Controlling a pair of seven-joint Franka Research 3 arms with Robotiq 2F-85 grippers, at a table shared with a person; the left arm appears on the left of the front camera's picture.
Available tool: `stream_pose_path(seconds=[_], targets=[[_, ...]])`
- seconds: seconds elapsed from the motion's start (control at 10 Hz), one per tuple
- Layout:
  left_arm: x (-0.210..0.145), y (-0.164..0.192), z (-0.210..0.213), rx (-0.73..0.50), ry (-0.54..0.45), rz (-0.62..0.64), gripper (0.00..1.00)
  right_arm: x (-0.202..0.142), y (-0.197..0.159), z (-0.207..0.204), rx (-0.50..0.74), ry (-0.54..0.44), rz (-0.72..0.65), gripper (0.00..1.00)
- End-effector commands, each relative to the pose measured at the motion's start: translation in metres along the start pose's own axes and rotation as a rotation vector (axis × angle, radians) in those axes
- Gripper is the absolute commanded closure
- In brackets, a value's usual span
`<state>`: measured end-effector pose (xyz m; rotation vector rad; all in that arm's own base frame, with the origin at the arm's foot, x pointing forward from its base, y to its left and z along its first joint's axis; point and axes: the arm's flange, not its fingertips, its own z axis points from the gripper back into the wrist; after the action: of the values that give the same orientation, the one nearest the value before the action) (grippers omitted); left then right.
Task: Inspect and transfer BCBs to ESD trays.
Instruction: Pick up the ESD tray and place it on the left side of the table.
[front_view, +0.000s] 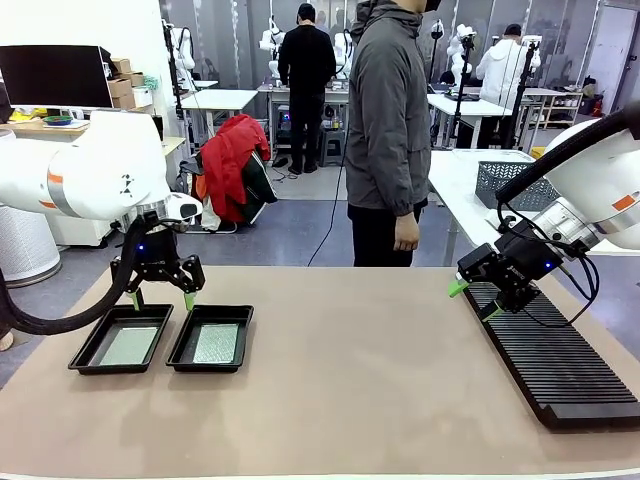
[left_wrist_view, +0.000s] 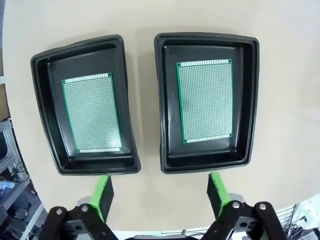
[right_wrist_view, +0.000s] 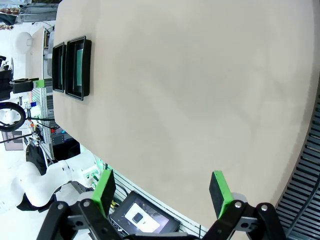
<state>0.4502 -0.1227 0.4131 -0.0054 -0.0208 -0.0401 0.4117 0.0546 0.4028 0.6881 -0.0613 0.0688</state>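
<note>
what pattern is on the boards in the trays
Green boards covered in a fine grid of tiny silvery dots, edged in green. Best seen in the left wrist view.

You won't get any readable text here. The right-hand ESD tray (left_wrist_view: 206, 102) has small embossed marks on its floor and wall near the board's edge, too blurred to make out. The monitor (right_wrist_view: 144, 218) under the tabletop edge shows no legible characters.

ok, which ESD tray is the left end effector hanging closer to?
The inner ESD tray, nearer table centre; the left end effector hangs above its near-left corner, between the trays.
</note>
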Motion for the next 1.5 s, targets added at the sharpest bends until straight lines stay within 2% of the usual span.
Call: stream_pose_path(seconds=[0.0, 0.3, 1.4], targets=[[-0.0027, -0.0001, 0.0038, 0.036, 0.002, 0.017, 0.00, -0.0006, 0.0016, -0.0007, -0.002, -0.008, -0.015, 0.00], [-0.0001, -0.0001, 0.0028, 0.001, -0.002, -0.001, 0.00, -0.0006, 0.0016, -0.0007, -0.002, -0.008, -0.015, 0.00], [-0.0001, -0.0001, 0.0028, 0.001, -0.002, -0.001, 0.00, -0.0006, 0.0016, -0.0007, -0.002, -0.008, -0.015, 0.00]])
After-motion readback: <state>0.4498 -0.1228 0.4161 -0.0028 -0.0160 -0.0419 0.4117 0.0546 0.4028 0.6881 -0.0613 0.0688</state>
